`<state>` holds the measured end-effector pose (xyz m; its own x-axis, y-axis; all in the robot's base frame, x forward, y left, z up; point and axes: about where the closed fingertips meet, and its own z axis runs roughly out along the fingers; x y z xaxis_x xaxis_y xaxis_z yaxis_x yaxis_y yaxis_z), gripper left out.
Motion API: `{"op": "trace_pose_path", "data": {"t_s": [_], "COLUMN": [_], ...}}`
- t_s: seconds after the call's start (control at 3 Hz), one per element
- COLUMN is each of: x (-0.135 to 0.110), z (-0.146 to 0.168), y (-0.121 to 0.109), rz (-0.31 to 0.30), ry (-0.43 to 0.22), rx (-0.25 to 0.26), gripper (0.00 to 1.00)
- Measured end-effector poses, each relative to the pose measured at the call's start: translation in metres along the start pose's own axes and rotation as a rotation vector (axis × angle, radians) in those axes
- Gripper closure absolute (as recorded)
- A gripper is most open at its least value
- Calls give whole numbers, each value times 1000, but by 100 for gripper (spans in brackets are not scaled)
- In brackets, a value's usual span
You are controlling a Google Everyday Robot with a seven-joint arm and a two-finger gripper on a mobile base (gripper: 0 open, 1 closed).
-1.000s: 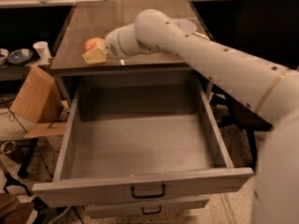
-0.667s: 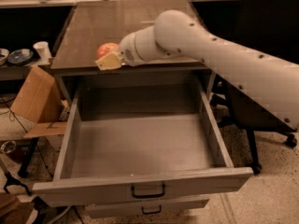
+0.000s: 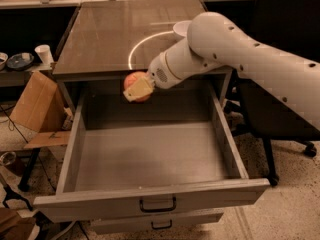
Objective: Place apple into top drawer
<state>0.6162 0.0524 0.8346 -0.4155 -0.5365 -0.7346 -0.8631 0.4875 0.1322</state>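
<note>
The apple (image 3: pixel 134 79), round and red-orange, is held in my gripper (image 3: pixel 136 88) just past the front edge of the cabinet top, above the back of the top drawer. The gripper's tan fingers (image 3: pixel 139 88) are shut on the apple. The top drawer (image 3: pixel 150 193) is pulled fully open, a wide grey box with a dark loop handle (image 3: pixel 157 205) on its front. Its inside shows nothing in it. My white arm (image 3: pixel 240 49) reaches in from the right.
A white bowl (image 3: pixel 181 29) sits on the cabinet top (image 3: pixel 115 31), mostly hidden behind my arm. A narrower drawer front (image 3: pixel 160 223) lies below. A cardboard box (image 3: pixel 31 104) stands at left, a black chair (image 3: pixel 290 84) at right. A white cup (image 3: pixel 44 54) sits far left.
My gripper has carried the apple from the cabinet top forward and down, past the top's front edge, and now holds it over the back of the open drawer.
</note>
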Motion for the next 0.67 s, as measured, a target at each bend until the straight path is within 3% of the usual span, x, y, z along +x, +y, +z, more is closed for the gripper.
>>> {"op": "trace_pose_path", "data": {"t_s": [0.33,0.67], "x": [70,109], "z": [14,25], "y": [8,16], "rz": [104,166], "ry": [215,341], "rx": [-129,-228], "gripper": [100,100]}}
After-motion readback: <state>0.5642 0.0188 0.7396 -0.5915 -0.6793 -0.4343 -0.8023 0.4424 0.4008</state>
